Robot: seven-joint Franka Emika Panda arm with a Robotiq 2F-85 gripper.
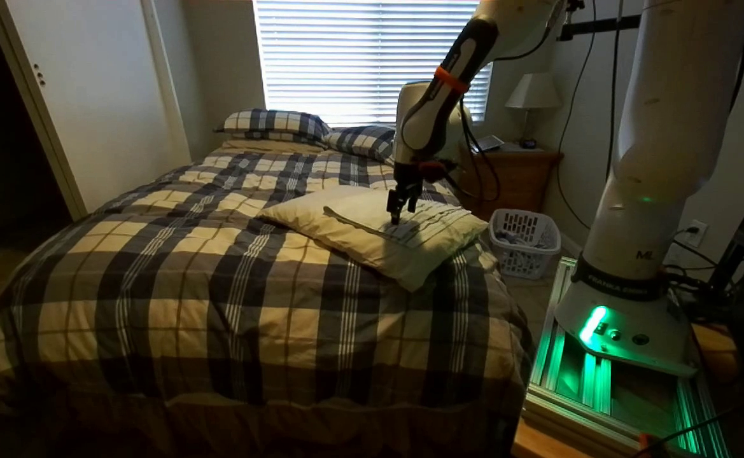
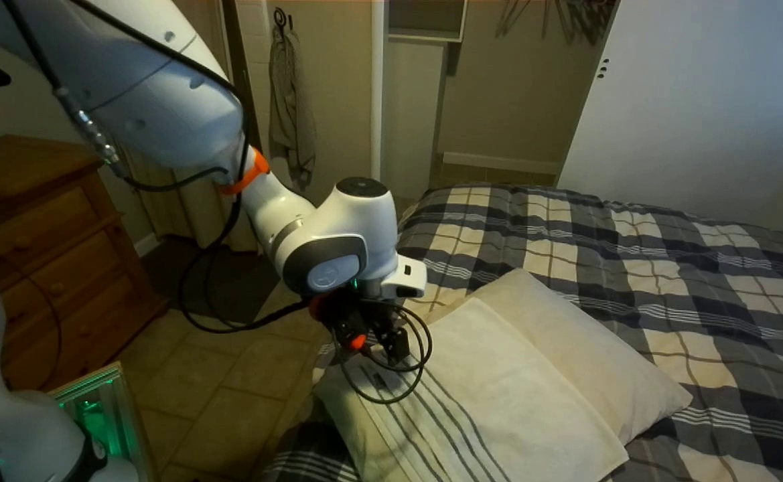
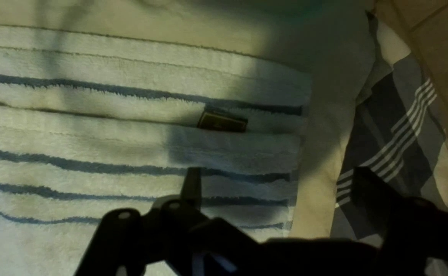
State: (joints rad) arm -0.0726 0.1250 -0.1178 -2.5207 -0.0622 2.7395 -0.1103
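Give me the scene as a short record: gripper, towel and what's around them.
gripper: open, nothing held, over the striped end of the towel; contact unclear
towel: white, blue-gray stripes, lying on the cream pillow
small dark patch: on the towel, possibly a label
cream pillow: on the plaid-covered bed
laundry basket: white, beside the bed, cloth inside

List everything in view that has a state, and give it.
Gripper: open, empty
Pale pillow: lying on the bedspread, partly covered
Striped towel: laid over the pillow
Blinds: lowered
Closet door: partly open
Dresser drawers: shut
Laundry basket: holding cloth
Base light: lit green
Lamp: apparently unlit
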